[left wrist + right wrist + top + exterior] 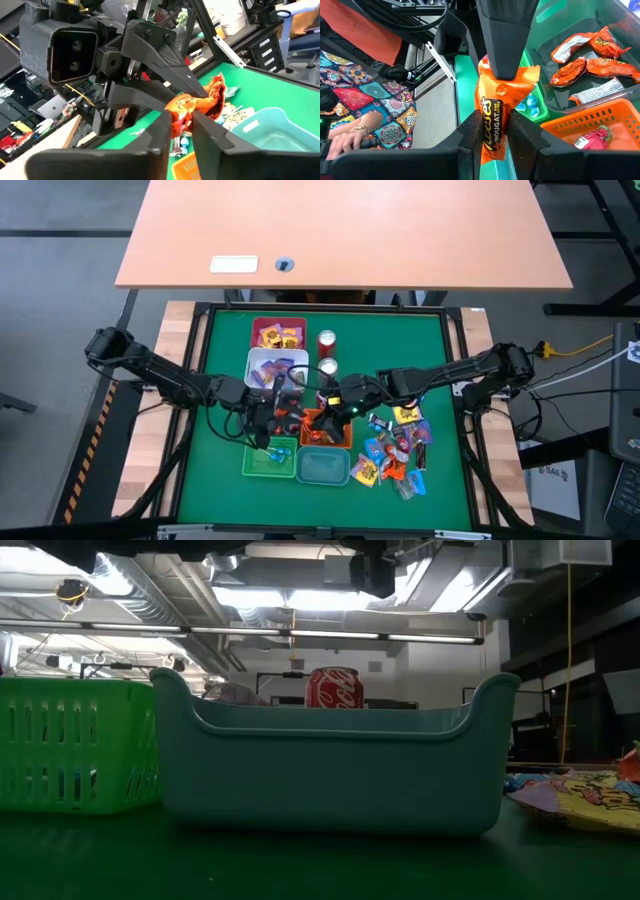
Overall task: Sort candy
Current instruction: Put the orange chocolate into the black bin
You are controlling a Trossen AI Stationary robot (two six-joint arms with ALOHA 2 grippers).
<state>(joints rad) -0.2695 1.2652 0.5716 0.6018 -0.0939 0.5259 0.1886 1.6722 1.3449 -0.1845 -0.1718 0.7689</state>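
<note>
An orange-wrapped candy (495,102) hangs in the air between my two grippers, above the bins at the table's middle. My left gripper (184,137) comes in from the table's left and is shut on one end of it. My right gripper (492,137) comes in from the right and is shut on the other part. In the high view the two grippers, left (296,406) and right (338,402), meet over the orange bin (326,432). More candy (400,450) lies in a loose pile on the green mat at the right. My left gripper pinches the end of the orange wrapper (182,114) between its two fingers, coming about level from the table's left. The candy is lifted clear of the bins. My right gripper pinches the wrapper's lower half (491,125) between its two fingers, slanting down from the table's right, fingers across the wrapper. The wrapper's far end (490,67) reaches up to the left gripper's finger (506,40).
A red bin (278,333) and a white bin (275,366) hold sweets at the back, with a red can and a silver can beside them. A green bin (268,459) and a teal bin (322,468) stand at the front. A person's hand (345,135) shows beyond the table.
</note>
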